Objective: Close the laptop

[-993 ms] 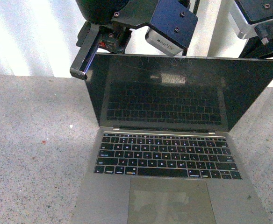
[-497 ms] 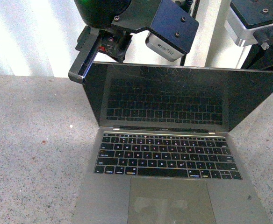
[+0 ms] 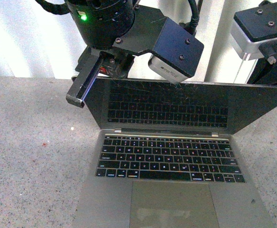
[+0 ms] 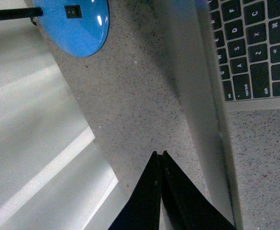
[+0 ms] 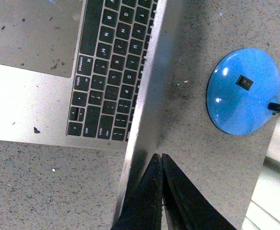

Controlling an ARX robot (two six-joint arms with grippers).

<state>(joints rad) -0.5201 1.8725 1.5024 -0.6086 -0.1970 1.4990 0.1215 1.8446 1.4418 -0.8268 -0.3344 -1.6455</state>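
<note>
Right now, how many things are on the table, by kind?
Laptop: 1
Blue lamp base: 1
Total: 2

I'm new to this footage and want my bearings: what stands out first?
The open silver laptop fills the middle of the speckled table, its scratched black screen leaning forward. The left gripper, fingers shut, sits at the lid's upper left corner. Behind the lid a glossy blue round base with a switch rests on the table.
</note>
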